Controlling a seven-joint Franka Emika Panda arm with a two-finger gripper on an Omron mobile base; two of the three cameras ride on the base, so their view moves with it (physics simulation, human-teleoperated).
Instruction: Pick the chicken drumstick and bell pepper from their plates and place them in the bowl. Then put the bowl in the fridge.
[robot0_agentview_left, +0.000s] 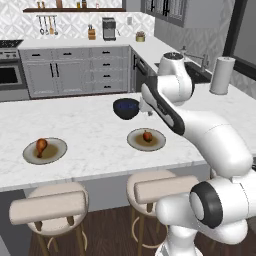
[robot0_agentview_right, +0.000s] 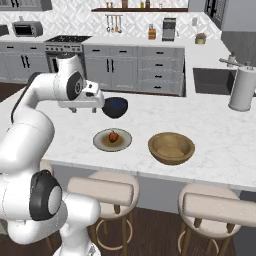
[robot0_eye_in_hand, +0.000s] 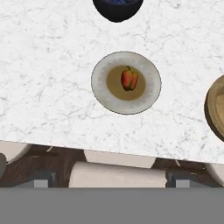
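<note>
The robot's claw (robot0_agentview_right: 96, 102) hung released above the marble table (robot0_agentview_left: 90, 135), left of centre in the right base frame, over the plate (robot0_eye_in_hand: 126, 82) holding the bell pepper (robot0_eye_in_hand: 129, 79). With the dark blue bowl (robot0_agentview_right: 115, 107) just beyond, a careless descent risked knocking it, or nudging the round pepper off toward the wooden bowl (robot0_agentview_right: 171, 148); the chicken drumstick (robot0_agentview_left: 41, 146) waited at lower left.

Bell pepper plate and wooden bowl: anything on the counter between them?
Nothing. In the right base view, bare marble counter separates the plate holding the bell pepper from the wooden bowl. The hand view shows the same gap.
</note>
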